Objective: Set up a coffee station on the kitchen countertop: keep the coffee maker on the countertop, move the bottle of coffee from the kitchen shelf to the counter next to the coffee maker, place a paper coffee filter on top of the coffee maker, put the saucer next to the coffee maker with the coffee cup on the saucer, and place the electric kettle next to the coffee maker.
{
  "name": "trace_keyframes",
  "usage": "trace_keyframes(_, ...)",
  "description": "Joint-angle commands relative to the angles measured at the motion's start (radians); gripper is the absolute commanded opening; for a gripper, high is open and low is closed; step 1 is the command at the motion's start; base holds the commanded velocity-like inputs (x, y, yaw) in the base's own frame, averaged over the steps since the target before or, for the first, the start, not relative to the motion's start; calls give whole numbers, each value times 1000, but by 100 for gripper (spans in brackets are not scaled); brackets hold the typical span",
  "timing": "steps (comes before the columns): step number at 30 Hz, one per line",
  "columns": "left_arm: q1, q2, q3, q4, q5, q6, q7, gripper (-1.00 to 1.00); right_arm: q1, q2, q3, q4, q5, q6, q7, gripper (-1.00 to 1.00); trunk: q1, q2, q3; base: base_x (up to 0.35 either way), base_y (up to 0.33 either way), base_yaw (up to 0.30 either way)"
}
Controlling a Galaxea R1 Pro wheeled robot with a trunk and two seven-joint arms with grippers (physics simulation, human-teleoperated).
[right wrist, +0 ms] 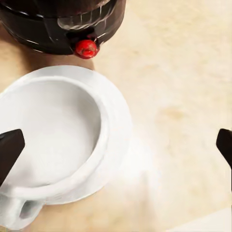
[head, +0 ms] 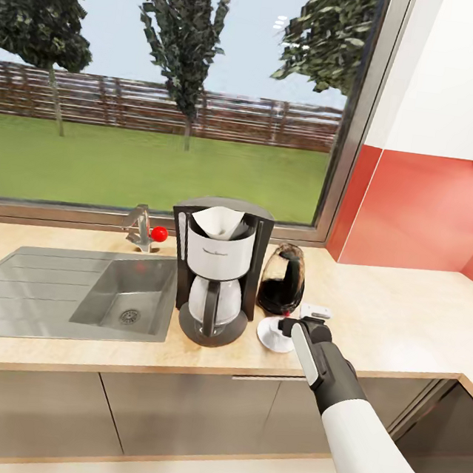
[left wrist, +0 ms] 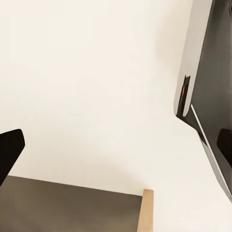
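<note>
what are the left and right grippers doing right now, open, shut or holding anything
Left gripper: open, holding nothing.
Right gripper: open above the coffee cup on the saucer, gripping nothing.

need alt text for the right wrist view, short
A white coffee cup sits on a white saucer on a beige countertop, seen from above. The kettle's black base with its red switch stands just behind, and the open end effector's dark fingertips frame the cup.

A steel sink (head: 65,289) with a tap (head: 140,228), a red ball (head: 160,234) beside it; a window (head: 174,86) behind.
</note>
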Motion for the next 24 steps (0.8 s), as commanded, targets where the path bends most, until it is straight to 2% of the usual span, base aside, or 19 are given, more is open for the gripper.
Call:
trace_keyframes(1, 0, 1, -9, -1, 9, -2, 3, 100, -1, 0, 2, -1, -11, 2, -10, 100, 1, -2, -2, 0, 0, 0)
trace_keyframes(14, 0, 1, -9, -2, 9, -3, 2, 100, -1, 0, 1, -5, -13, 2, -9, 100, 1, -2, -2, 0, 0, 0)
trace_keyframes(24, 0, 0, -16, -5, 7, -5, 2, 100, -1, 1, -4, -88, -18, 2, -8, 100, 1, -2, -2, 0, 0, 0)
